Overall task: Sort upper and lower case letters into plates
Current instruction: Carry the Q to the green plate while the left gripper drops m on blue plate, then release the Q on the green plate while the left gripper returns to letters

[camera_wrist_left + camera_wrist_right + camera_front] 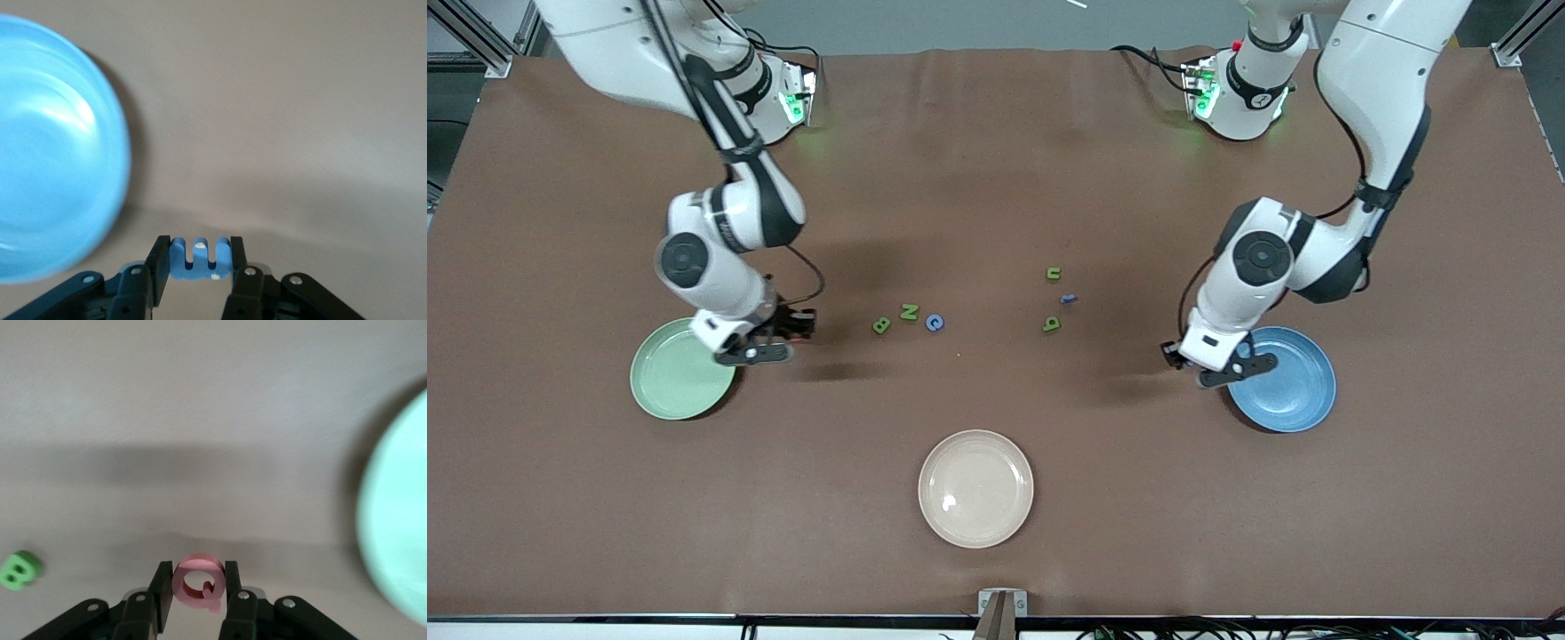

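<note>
Right wrist view: our right pincer [193,590] grips a pink flat toy letter Q [197,581], just beside the pale green round plastic plate [671,378]. Left pincer [197,264] clamps a blue flat toy letter m [199,259] by the blue round plastic plate [1294,391]. We judge it's mid-carry; next we need each pincer over its plate, then release. Remaining letters lie mid-counter [996,178].

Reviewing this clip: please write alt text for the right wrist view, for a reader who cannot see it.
The right gripper is shut on a pink letter Q, held upright between its black fingers above the brown table. The rim of the pale green plate shows at one edge, and a green letter B lies on the table.
</note>
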{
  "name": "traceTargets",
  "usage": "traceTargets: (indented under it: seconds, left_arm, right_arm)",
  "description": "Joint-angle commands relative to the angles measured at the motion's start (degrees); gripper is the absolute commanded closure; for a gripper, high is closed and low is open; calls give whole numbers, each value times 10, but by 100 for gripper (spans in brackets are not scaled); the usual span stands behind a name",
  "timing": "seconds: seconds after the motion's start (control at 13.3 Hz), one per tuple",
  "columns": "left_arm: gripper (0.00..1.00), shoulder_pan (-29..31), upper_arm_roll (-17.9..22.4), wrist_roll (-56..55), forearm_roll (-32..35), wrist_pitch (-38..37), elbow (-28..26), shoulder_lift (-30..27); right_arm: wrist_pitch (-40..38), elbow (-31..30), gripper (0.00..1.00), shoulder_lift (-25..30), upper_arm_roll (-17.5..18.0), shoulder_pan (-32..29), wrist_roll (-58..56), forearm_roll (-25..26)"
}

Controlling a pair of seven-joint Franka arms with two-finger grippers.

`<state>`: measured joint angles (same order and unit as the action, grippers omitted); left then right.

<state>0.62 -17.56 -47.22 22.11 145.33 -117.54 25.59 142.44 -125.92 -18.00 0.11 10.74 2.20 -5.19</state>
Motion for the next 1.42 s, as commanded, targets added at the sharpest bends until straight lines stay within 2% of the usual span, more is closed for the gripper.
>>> traceTargets:
  seconds: [0.0,0.22,0.3,0.37,0.6,0.75,1.12,1.35]
  left_arm:
    - [97,59,-3,19,66,2,-2,-3]
    - [96,104,-3,74,74,2,16,15]
    - [92,105,-3,77,74,2,20,18]
    - [77,105,-2,76,74,3,22,24]
    - [0,126,-3,80,76,3,22,25]
    - [0,116,-11,72,75,3,25,18]
    - [0,101,-92,44,68,2,34,24]
    - [7,37,-99,16,65,2,61,44]
  right_arm:
    - [-8,-14,82,17,9,-75,-104,-2]
    - [-8,-6,82,13,9,-134,-204,2]
    - [-6,-6,82,12,9,-156,-229,2]
    - [-1,-4,82,4,9,-171,-253,2]
    - [6,6,82,-26,9,-208,-304,2]
    - [24,6,82,-40,9,-213,-319,3]
    - [35,0,81,-48,8,-210,-320,3]
    - [34,0,79,-53,8,-210,-320,3]
